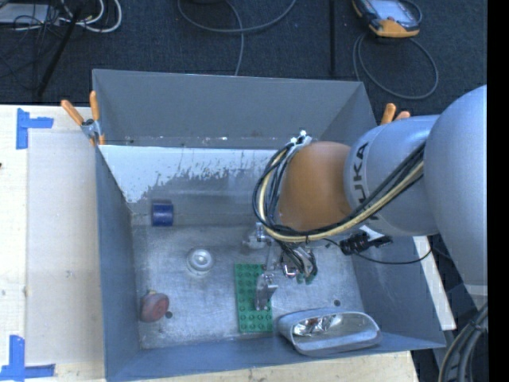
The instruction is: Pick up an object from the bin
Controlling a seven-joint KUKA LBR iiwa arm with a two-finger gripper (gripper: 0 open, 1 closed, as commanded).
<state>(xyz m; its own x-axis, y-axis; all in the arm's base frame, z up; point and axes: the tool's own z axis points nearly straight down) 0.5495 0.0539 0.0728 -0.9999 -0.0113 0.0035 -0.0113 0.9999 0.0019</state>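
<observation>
We see the arm reaching into the bin from the right, its orange cover hanging above the floor's middle right with yellow and black cables looped round it. Below the cover the gripper points down over the green plate, a flat studded rectangle lying lengthwise on the bin floor, right of centre and towards the near wall. The gripper's tip falls on the plate's right edge, about halfway along it. We cannot tell whether the gripper is spread or pressed together, as its lower end is a tangle of grey metal and wiring against the green. Nor can we tell whether it touches the plate or hangs just above it.

The rest lies scattered, each thing apart from the others:

- A silver dish, oblong and shiny, sits in the near right corner, its left end just beside the plate's near right corner.
- A clear dome rests on the floor left of the plate, near but not touching it.
- A reddish lump lies by the left wall, towards the near side.
- A blue cylinder lies on its side at the foot of the far wall, on the left and well apart from the gripper.
</observation>
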